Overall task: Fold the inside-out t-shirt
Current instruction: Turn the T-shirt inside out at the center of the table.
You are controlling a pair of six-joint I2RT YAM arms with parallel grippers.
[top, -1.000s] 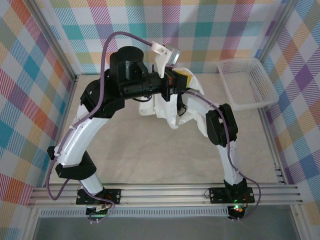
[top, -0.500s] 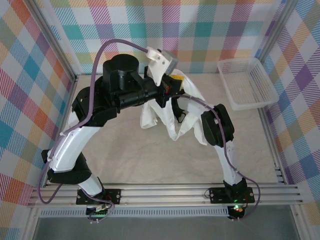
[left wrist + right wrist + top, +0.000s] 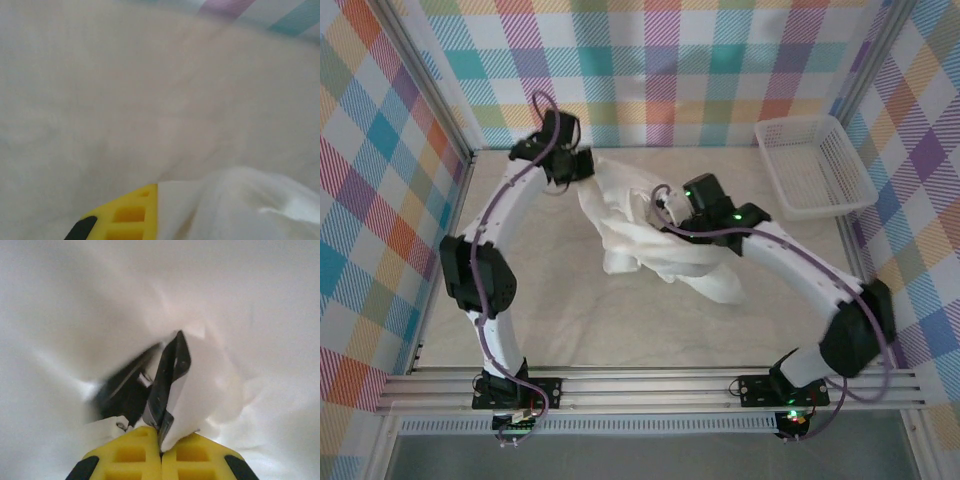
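White inside-out t-shirt [image 3: 650,240], crumpled, lifted mid-table

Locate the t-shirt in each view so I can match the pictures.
Top external: t-shirt at centre, strung between left gripper and right gripper.
Left wrist: bottom right, beside a yellow finger.
Right wrist: all around the right gripper, pinched bottom centre.
Shared landmark: the beige table, under it in top external and left wrist.

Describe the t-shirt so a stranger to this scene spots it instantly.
On the beige table inside the plaid walls, look at the middle. The t-shirt is the crumpled white cloth pinched by the left gripper and right gripper, soft unlike the rigid mesh basket far right.
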